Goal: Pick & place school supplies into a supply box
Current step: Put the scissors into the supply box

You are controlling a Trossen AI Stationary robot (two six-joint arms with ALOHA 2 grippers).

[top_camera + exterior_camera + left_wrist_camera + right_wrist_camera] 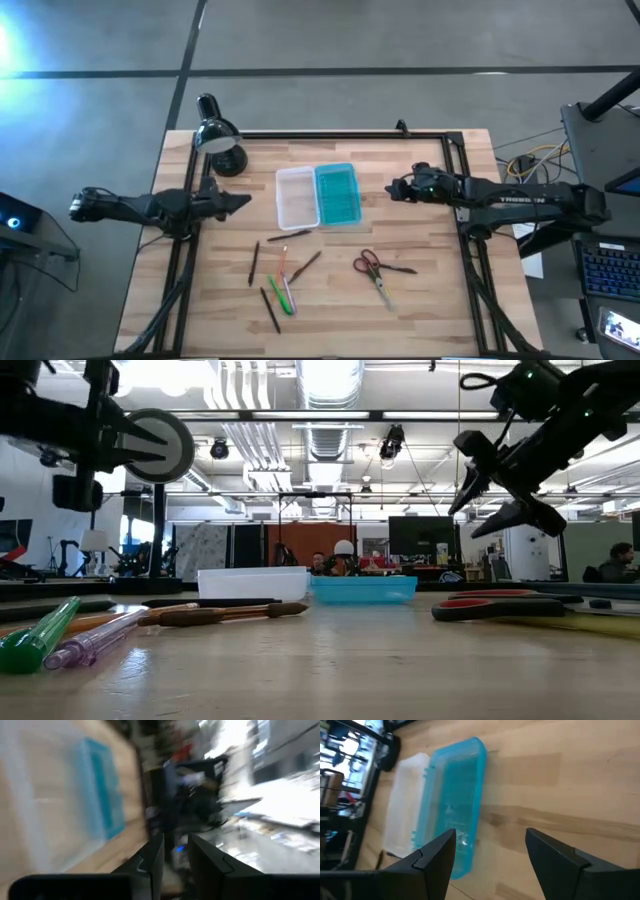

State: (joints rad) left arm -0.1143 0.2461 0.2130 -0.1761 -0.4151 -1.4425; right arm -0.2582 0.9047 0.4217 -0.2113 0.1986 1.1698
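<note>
The supply box lies open on the table's middle, its whitish tray [297, 197] and turquoise lid [337, 194] flat side by side. Nearer the front edge the school supplies lie loose: red-handled scissors [378, 268], dark pencils [254, 263], a green marker [281, 295] and an orange pencil [283, 262]. My left gripper [243, 201] hovers left of the tray, its fingers [152, 857] a narrow gap apart with nothing between them. My right gripper [492, 860] hangs partly open above the table, right of the lid [455, 805], pointing down at a slant.
A black desk lamp [215, 140] stands at the far left corner. Black frame rails [462, 215] run along the table's left, right and far sides. Bare wood [420, 320] lies at the near right. In the low view people sit in the room beyond the table.
</note>
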